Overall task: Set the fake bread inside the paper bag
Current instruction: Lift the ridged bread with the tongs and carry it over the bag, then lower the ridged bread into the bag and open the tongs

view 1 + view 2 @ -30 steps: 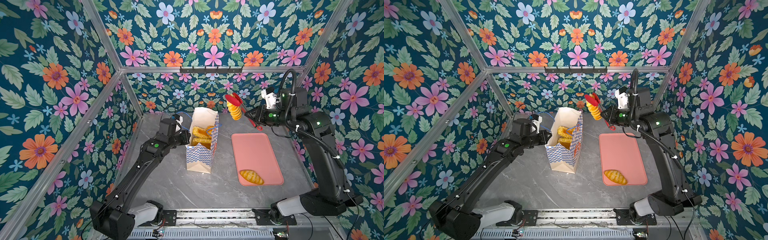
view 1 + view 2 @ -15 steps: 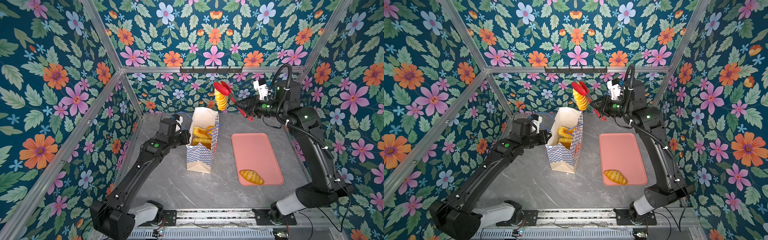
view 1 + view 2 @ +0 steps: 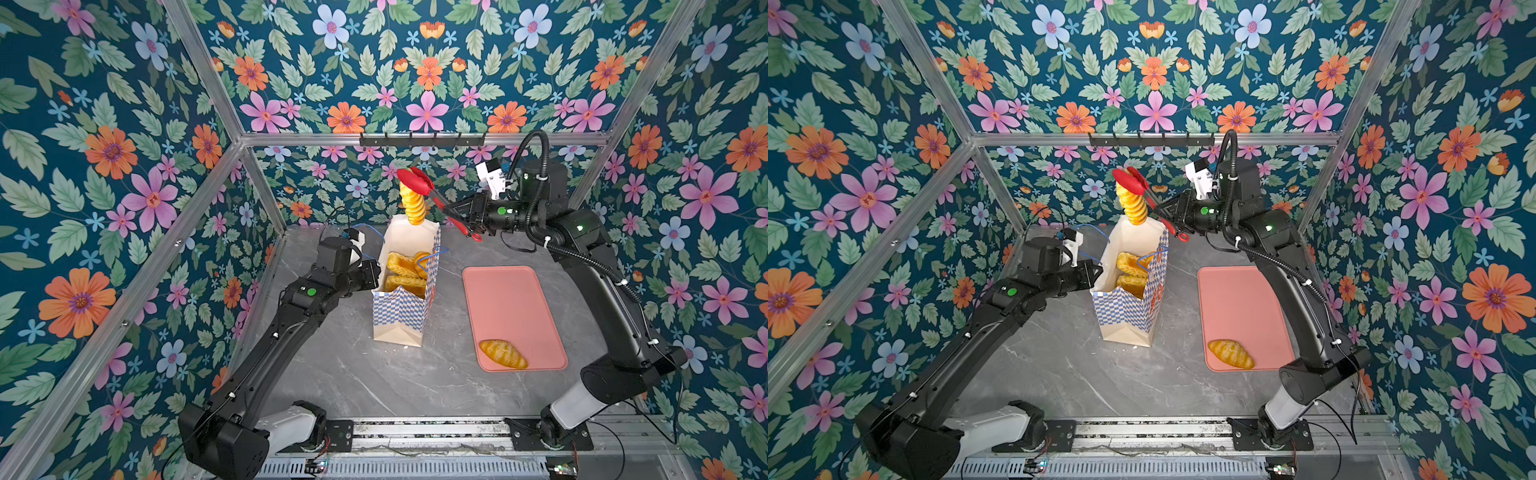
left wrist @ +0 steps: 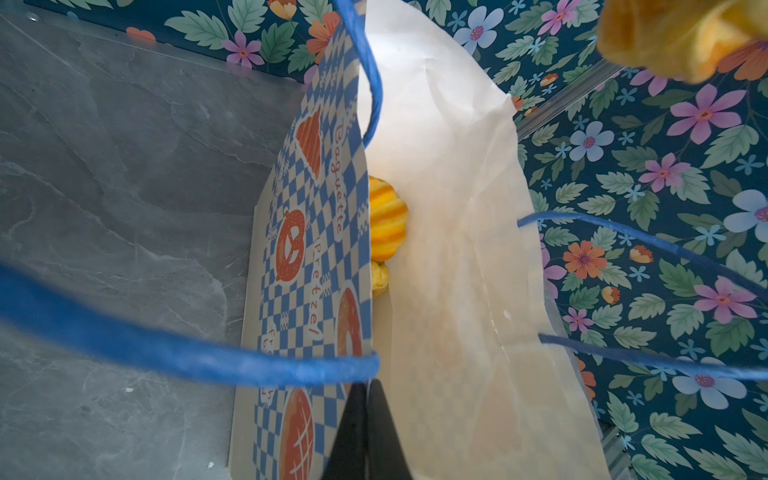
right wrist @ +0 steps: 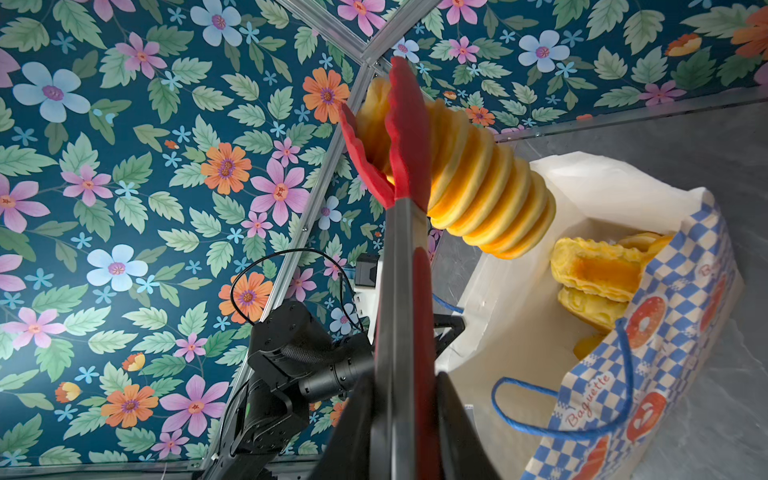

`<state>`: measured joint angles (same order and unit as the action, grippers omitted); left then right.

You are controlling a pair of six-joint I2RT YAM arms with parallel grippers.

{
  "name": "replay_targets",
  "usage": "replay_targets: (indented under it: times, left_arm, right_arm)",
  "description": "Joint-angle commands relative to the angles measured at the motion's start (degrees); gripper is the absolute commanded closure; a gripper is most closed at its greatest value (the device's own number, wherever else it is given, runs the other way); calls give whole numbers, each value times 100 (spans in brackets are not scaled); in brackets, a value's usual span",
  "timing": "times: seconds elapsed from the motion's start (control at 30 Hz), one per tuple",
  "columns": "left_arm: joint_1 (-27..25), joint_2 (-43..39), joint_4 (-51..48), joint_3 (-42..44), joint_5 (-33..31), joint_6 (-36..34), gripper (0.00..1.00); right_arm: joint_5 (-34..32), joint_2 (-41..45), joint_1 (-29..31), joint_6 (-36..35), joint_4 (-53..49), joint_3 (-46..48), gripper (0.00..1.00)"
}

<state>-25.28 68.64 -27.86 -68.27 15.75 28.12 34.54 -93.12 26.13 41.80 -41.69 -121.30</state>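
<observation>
On grey marbled tabletop (image 3: 374, 382), floral walls (image 3: 124, 124) around — left gripper (image 3: 374, 275) pinched tight on paper bag (image 3: 401, 307) rim; right gripper (image 3: 465, 217) clamped on tongs (image 3: 436, 200) — tongs hold fake bread (image 3: 413, 205).

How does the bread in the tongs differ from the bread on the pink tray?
The held bread hangs upright above the paper bag; the tray bread lies flat on the pink tray. The held bread has deep ring ridges; the tray bread looks smoother. Both are golden.
</observation>
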Motion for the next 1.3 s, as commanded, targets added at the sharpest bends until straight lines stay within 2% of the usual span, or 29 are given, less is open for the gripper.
replay_targets:
  times: [0.0, 0.57, 0.77, 1.03, 1.27]
  left_arm:
    - [0, -26, 85, 6, 15, -27, 96]
    - [-3, -88, 122, 64, -6, 22, 96]
    - [-3, -78, 130, 83, 2, 5, 96]
    - [-3, -78, 161, 111, 10, 9, 96]
    - [-3, -105, 157, 130, -2, 27, 96]
  right_arm:
    - [30, -23, 61, 34, 373, 23, 85]
    - [26, 23, 129, 3, 614, 1019, 86]
    - [-245, 20, 214, -181, 419, 1268, 84]
    - [-587, -94, 300, -521, -102, 1276, 74]
    - [-848, -136, 424, -729, -442, 1116, 59]
